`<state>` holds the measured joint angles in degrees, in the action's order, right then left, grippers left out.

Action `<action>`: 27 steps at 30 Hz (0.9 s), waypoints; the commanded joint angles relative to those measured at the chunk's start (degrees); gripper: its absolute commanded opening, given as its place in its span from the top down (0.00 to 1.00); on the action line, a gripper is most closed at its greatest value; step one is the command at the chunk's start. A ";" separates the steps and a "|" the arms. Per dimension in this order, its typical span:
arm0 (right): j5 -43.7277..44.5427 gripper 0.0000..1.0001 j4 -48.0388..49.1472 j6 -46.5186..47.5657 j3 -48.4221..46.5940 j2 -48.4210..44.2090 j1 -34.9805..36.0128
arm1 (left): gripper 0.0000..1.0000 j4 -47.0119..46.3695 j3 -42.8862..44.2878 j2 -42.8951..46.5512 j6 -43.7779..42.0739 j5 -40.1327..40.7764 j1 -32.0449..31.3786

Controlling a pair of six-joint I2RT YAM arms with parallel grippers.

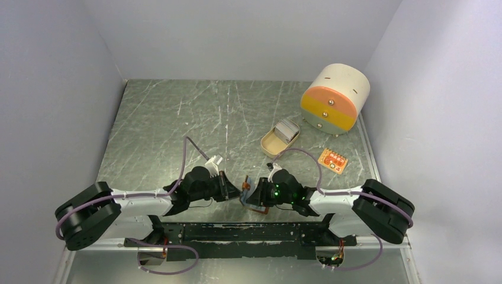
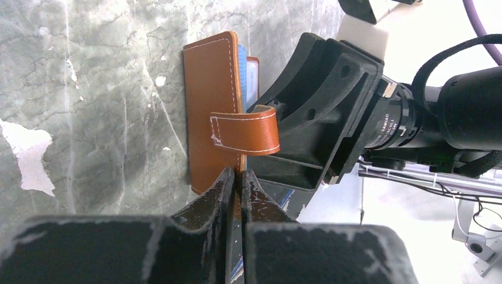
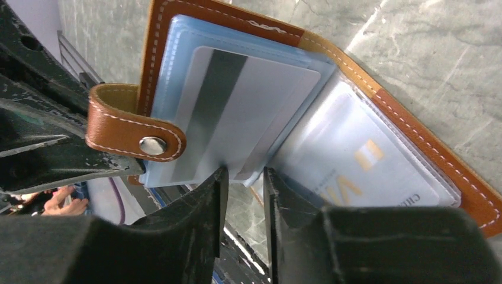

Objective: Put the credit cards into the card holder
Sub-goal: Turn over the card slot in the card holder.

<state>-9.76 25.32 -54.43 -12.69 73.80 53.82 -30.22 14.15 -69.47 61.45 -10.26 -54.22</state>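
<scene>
Clamping the edge of the card holder [image 2: 207, 112], the left fingers [image 2: 207, 198] are tight together; the right fingers [image 3: 198, 204] stand narrowly parted at a sleeved credit card [image 3: 237, 112].

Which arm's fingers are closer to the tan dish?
Right. Its fingers sit nearward, slightly left of the tan dish; the left arm's fingers are farther left, beyond the card holder.

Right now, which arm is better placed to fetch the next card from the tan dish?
Right. The left pincer is shut on the cover of the card holder. The right pincer looks open and free, and the dish with the credit cards lies on its side.
</scene>
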 commanded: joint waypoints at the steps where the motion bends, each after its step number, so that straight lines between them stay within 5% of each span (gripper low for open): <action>1: 2.32 0.63 -7.32 2.06 -1.47 -1.96 -0.12 | 0.91 -0.49 0.59 -0.13 -1.41 -1.40 -0.43; 10: 6.32 0.65 -20.18 2.45 -4.79 -14.12 -0.21 | 0.91 15.21 4.19 6.51 -3.37 7.49 -1.45; 21: 6.94 0.83 -11.16 6.21 -6.11 -3.27 -0.27 | 0.91 15.55 6.38 6.58 -3.01 6.48 -3.26; 27: 5.22 0.85 -6.70 6.99 -5.48 1.38 -0.25 | 0.73 13.63 6.53 2.75 -2.51 5.09 -3.31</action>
<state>-4.47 14.90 -49.19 -18.06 73.36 53.69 -13.85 19.55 -64.95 58.96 -3.64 -57.17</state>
